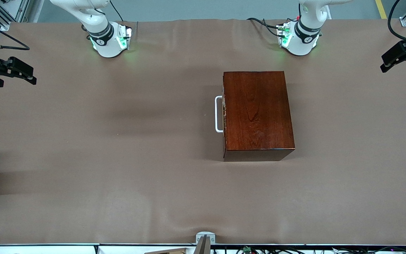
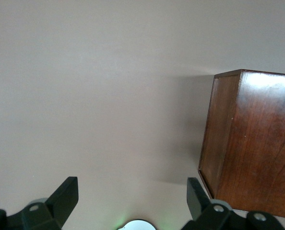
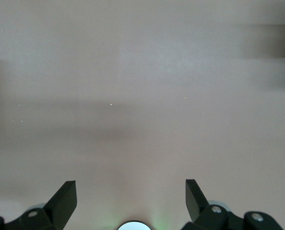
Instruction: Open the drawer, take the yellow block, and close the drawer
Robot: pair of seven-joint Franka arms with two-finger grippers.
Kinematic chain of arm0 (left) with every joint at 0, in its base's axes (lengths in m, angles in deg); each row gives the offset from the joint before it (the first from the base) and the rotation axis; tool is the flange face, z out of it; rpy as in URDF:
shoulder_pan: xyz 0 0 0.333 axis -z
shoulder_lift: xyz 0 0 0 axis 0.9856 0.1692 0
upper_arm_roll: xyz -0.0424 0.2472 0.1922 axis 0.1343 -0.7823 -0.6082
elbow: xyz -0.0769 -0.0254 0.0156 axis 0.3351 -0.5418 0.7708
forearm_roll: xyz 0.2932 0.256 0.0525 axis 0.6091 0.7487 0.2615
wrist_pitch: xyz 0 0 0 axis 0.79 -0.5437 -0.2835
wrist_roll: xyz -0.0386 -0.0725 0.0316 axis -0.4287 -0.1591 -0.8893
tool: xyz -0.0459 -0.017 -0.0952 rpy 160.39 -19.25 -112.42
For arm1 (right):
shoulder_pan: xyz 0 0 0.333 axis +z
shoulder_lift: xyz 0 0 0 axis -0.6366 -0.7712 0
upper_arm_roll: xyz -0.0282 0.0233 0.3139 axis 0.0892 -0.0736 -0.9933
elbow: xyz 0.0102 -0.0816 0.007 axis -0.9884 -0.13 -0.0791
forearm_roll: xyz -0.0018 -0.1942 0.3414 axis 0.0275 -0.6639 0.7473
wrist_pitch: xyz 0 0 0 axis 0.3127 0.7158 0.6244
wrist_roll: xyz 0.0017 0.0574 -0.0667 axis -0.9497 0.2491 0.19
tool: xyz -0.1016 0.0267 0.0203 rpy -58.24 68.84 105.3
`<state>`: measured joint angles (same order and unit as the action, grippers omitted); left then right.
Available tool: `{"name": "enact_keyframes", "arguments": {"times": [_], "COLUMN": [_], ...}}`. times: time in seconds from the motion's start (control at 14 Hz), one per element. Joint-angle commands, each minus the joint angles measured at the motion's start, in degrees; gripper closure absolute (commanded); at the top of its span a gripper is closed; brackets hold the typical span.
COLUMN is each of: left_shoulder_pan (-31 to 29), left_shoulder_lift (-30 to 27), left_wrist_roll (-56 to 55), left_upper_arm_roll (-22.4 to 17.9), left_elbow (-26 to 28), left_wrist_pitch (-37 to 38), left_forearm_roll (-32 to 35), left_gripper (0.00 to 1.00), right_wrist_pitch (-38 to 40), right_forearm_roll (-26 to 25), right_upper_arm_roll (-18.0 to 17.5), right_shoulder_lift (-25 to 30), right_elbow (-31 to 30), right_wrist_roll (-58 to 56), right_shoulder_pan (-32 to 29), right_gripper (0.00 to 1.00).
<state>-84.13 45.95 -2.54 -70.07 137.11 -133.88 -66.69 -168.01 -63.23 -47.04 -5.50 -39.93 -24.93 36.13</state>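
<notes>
We list the drawer [image 1: 224, 113] pushed in, left gripper [image 2: 132, 197] and right gripper [image 3: 131, 195] spread, holding nothing, over bare table [image 1: 118, 158].

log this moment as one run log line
drawer: shut, handle untouched | yellow block: not visible | left gripper: open over bare table beside box | right gripper: open over bare table

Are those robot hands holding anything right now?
No. The left hand and right hand are both open and empty above the table; the drawer is shut, its handle untouched.
</notes>
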Motion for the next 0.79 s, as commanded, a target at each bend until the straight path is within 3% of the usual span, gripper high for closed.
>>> {"name": "enact_keyframes", "arguments": {"times": [0.0,0.57,0.71], "left_shoulder_pan": [-0.1,0.4,2.7], "left_shoulder_lift": [0.7,2.0,3.1], "left_wrist_roll": [1.8,1.8,0.7], "left_upper_arm_roll": [0.5,0.5,1.0], "left_elbow": [-0.8,-1.5,-1.7], "left_wrist_pitch": [1.8,1.3,1.3], "left_forearm_roll": [-1.0,-2.1,-2.1], "left_gripper": [0.0,0.0,0.0], "right_wrist_pitch": [0.2,0.2,0.2], "right_forearm_roll": [-0.9,-0.7,-0.6], "right_upper_arm_roll": [-0.5,-0.5,-0.5], "right_shoulder_lift": [0.0,0.0,0.0], "right_elbow": [0.2,0.2,0.2], "right_wrist_roll": [-0.3,-0.3,-0.3], "right_shoulder_pan": [-1.0,-1.2,-1.3], "right_gripper": [0.0,0.0,0.0]}}
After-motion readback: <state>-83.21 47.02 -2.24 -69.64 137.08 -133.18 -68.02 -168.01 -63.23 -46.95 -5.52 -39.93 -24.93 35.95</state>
